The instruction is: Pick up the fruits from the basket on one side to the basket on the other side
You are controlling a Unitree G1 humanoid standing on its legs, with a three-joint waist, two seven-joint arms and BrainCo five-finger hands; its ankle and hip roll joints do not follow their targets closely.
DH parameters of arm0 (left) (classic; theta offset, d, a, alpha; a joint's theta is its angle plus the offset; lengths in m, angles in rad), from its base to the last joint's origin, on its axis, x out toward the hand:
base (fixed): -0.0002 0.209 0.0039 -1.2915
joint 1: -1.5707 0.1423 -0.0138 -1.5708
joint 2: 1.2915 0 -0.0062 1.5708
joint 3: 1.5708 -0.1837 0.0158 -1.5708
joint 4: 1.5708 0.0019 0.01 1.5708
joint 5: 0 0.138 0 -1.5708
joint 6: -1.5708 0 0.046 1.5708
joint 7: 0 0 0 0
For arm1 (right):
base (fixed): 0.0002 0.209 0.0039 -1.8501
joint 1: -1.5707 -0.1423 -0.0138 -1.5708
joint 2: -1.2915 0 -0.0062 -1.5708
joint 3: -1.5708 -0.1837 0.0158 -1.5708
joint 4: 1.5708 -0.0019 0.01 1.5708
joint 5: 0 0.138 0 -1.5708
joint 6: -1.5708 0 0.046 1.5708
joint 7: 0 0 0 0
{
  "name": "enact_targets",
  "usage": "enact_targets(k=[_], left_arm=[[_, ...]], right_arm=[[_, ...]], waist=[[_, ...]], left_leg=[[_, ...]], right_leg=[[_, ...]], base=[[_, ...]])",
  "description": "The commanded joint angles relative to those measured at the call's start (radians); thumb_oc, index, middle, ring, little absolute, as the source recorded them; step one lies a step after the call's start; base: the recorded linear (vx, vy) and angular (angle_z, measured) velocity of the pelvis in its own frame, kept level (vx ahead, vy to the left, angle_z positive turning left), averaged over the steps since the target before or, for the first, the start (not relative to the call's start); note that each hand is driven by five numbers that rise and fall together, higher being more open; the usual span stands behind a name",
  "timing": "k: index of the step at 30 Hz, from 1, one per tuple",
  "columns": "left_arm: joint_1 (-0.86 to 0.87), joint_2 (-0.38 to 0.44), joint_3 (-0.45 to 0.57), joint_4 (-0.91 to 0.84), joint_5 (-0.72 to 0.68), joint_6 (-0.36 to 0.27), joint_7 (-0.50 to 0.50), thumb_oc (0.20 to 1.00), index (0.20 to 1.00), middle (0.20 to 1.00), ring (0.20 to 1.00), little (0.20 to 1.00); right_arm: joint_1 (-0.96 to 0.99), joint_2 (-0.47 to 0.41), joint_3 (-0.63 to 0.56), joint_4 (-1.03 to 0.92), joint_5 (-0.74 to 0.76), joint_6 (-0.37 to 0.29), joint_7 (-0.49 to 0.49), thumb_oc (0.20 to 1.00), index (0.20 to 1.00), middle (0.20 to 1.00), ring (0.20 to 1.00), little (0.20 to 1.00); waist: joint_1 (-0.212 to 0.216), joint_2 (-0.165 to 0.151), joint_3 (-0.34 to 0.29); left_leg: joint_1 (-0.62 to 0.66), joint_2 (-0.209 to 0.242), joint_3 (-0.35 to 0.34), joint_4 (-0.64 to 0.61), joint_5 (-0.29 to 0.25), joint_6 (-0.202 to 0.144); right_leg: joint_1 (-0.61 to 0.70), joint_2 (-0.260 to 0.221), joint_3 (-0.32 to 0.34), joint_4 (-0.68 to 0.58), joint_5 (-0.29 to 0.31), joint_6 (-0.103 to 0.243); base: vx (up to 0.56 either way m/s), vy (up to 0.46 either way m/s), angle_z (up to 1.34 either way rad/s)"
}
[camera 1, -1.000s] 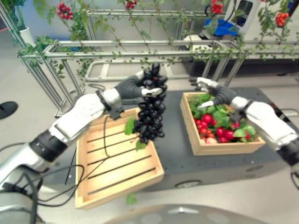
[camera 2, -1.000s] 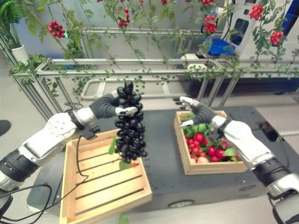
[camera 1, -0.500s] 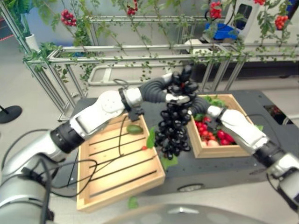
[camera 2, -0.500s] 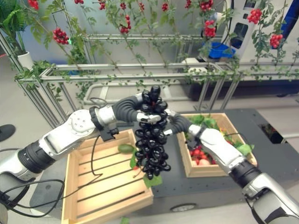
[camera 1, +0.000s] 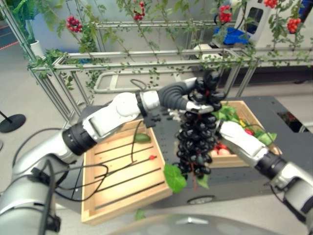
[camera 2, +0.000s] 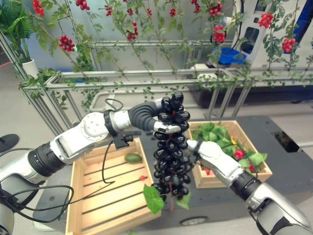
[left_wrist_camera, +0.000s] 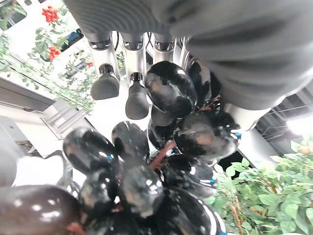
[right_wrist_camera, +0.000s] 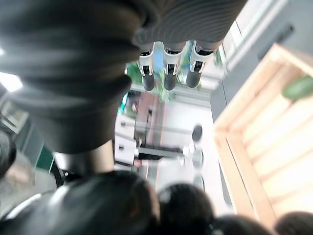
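A long bunch of black grapes (camera 1: 195, 142) with green leaves at its foot hangs from my left hand (camera 1: 188, 103), which is shut on its top. The bunch dangles over the table between the two crates, in front of the right crate's near-left corner. The left wrist view has the grapes (left_wrist_camera: 171, 127) pressed under my fingers (left_wrist_camera: 132, 93). My right hand (camera 2: 195, 146) sits just behind the bunch at mid height. Its fingers (right_wrist_camera: 168, 73) stay straight beside the grapes (right_wrist_camera: 122, 205). The left wooden crate (camera 1: 112, 196) holds a green fruit (camera 1: 142, 138) and a small red one (camera 1: 152, 157).
The right wooden crate (camera 2: 264, 169) is full of red fruits (camera 2: 238, 153) and green leaves. Both crates stand on a dark low table (camera 1: 288, 112). A metal frame (camera 1: 146, 56) with vines and red berry clusters stands behind the table.
My left hand has carried the grape bunch to the right, from over the left crate to in front of the right crate. My right hand has moved left, up against the bunch.
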Motion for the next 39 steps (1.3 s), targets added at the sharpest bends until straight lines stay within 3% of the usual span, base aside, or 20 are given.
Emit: enact_targets(k=[1, 7, 11, 20, 28, 39], left_arm=[[-0.139, -0.015, 0.006, 0.053, -0.073, -0.056, 0.015, 0.2, 0.2, 0.2, 0.2, 0.2], [-0.1, 0.007, 0.057, 0.066, -0.07, -0.051, 0.004, 0.2, 0.2, 0.2, 0.2, 0.2], [-0.077, 0.017, 0.083, 0.068, -0.072, -0.053, -0.004, 0.2, 0.2, 0.2, 0.2, 0.2], [-0.036, 0.049, 0.127, 0.071, -0.05, -0.047, -0.024, 0.2, 0.2, 0.2, 0.2, 0.2], [-0.014, 0.067, 0.153, 0.058, -0.046, -0.041, -0.037, 0.2, 0.2, 0.2, 0.2, 0.2], [-0.004, 0.055, 0.166, 0.051, -0.025, -0.033, -0.049, 0.2, 0.2, 0.2, 0.2, 0.2]], right_arm=[[-0.061, -0.035, -0.052, -0.058, 0.07, -0.041, 0.01, 1.0, 1.0, 1.0, 1.0, 1.0], [0.073, 0.003, -0.238, 0.024, 0.048, -0.083, -0.046, 1.0, 1.0, 1.0, 1.0, 1.0], [0.116, -0.001, -0.295, 0.049, 0.026, -0.09, -0.053, 1.0, 1.0, 1.0, 1.0, 1.0], [0.232, -0.137, -0.454, -0.016, 0.071, -0.073, 0.0, 1.0, 1.0, 1.0, 1.0, 1.0], [0.299, -0.194, -0.495, -0.074, 0.065, -0.055, 0.045, 1.0, 1.0, 1.0, 1.0, 1.0], [0.318, -0.235, -0.449, -0.17, 0.05, -0.017, 0.117, 1.0, 1.0, 1.0, 1.0, 1.0]], waist=[[0.023, -0.049, -0.018], [0.017, -0.044, -0.022], [0.016, -0.044, -0.026], [0.002, -0.051, -0.027], [-0.005, -0.052, -0.026], [-0.007, -0.052, -0.022]], left_leg=[[0.011, -0.074, 0.024, 0.009, -0.093, 0.054], [0.012, -0.075, 0.022, 0.01, -0.095, 0.057], [0.014, -0.074, 0.021, 0.009, -0.095, 0.056], [0.01, -0.073, 0.016, 0.006, -0.095, 0.053], [0.009, -0.072, 0.017, 0.007, -0.097, 0.053], [0.006, -0.072, 0.018, 0.01, -0.098, 0.055]], right_leg=[[-0.001, -0.031, -0.014, 0.05, -0.039, 0.099], [0.0, -0.031, -0.017, 0.051, -0.041, 0.099], [0.002, -0.03, -0.018, 0.05, -0.042, 0.099], [-0.002, -0.03, -0.022, 0.049, -0.042, 0.101], [-0.006, -0.029, -0.02, 0.052, -0.044, 0.101], [-0.008, -0.031, -0.015, 0.056, -0.046, 0.1]], base=[[0.0, 0.0, 0.0], [0.0, 0.0, 0.0], [0.0, 0.0, 0.0], [0.0, -0.001, 0.01], [0.0, 0.0, 0.0], [0.0, 0.0, 0.0]])
